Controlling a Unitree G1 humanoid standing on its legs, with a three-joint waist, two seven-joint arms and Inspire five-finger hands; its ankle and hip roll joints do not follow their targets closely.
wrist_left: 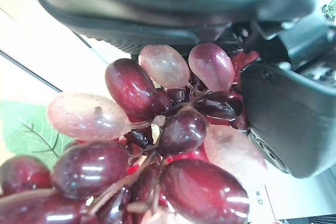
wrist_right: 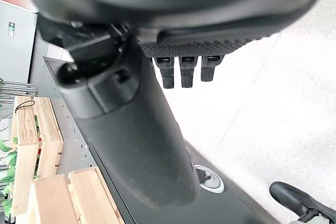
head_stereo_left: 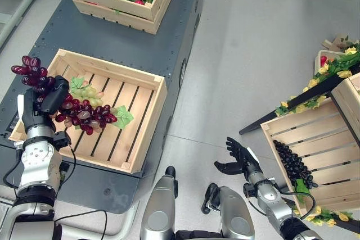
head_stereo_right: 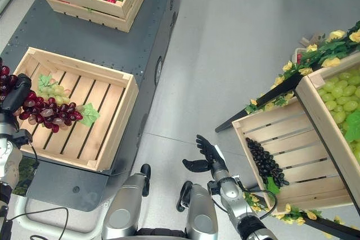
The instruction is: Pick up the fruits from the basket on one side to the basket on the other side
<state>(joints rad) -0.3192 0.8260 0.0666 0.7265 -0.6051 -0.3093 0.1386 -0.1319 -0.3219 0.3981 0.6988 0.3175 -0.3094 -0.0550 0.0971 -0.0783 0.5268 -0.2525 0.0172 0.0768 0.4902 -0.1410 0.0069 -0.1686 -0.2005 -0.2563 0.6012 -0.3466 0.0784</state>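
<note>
The left robot hand (head_stereo_left: 49, 98) is clenched around a bunch of red grapes (head_stereo_left: 79, 113), which trails toward its four o'clock over the crate (head_stereo_left: 147, 117). The right robot hand (head_stereo_left: 239, 158) hangs released.

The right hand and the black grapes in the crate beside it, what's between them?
In the left eye view, between the right hand and the black grapes lie bare grey floor and the crate's wooden wall.

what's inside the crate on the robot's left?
In the wooden crate: a green grape bunch and a leaf on the slats. The red grape bunch held by the left hand covers part of them.
</note>
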